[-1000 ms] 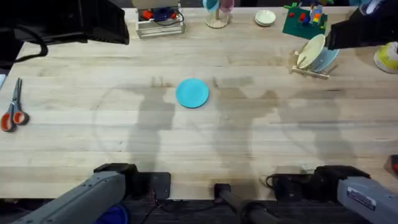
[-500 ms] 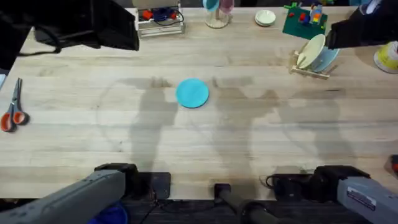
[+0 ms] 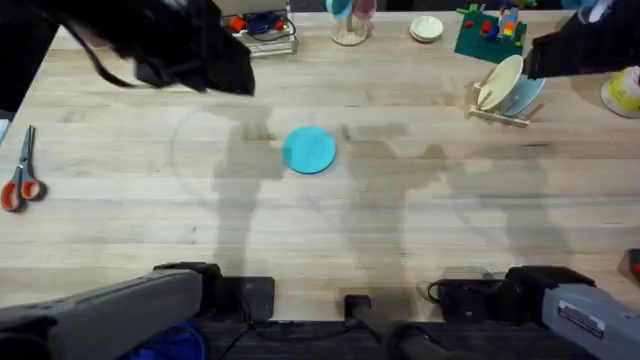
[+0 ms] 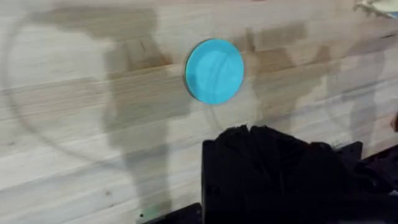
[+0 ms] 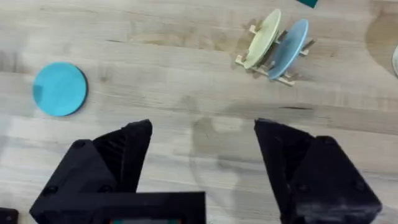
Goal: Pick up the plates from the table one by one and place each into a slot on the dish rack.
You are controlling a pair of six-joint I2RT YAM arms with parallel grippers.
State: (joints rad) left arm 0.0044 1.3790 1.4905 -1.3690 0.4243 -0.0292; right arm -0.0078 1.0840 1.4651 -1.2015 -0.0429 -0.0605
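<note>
Overhead, right hand (image 5: 202, 168) hovers wide open and empty; left hand's (image 4: 273, 168) grip unreadable.

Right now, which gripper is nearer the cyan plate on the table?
Left. The left gripper hangs up-left of the cyan plate, fairly close. The right gripper is far off to the right, above the dish rack.

Lab bench: robot arms, scissors (image 3: 20, 172), toy blocks (image 3: 490, 27)
</note>
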